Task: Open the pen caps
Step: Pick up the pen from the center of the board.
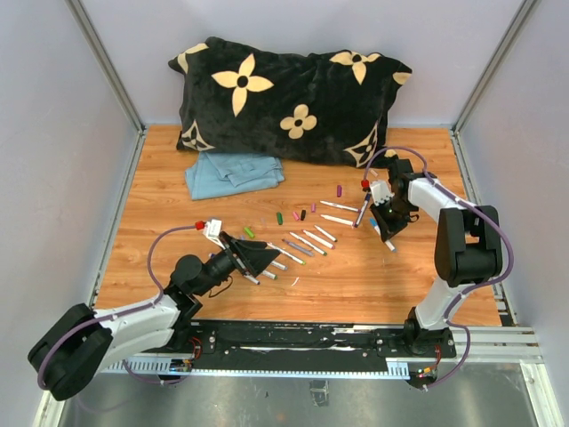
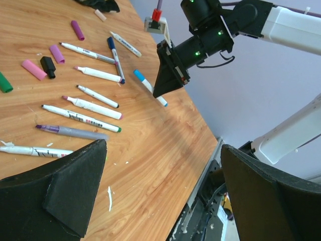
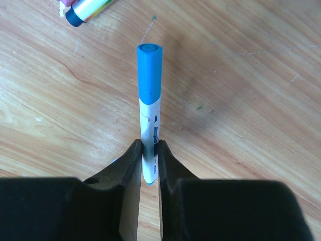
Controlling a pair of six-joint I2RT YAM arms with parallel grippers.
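Right pincer (image 3: 149, 146) grips pen (image 3: 149, 120); blue cap (image 3: 150, 70) points away.

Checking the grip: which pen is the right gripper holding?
The light-blue-capped pen, clamped by its white barrel in the right gripper; the other pens lie loose on the table.

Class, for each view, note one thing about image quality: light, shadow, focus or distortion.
Top external: even soft light on the table; the frame posts splay outward, a wide-lens effect. Left wrist: the left gripper is black and detail-less, the pens sharp. Right wrist: the blue-capped pen is crisp, casting a faint shadow rightward.
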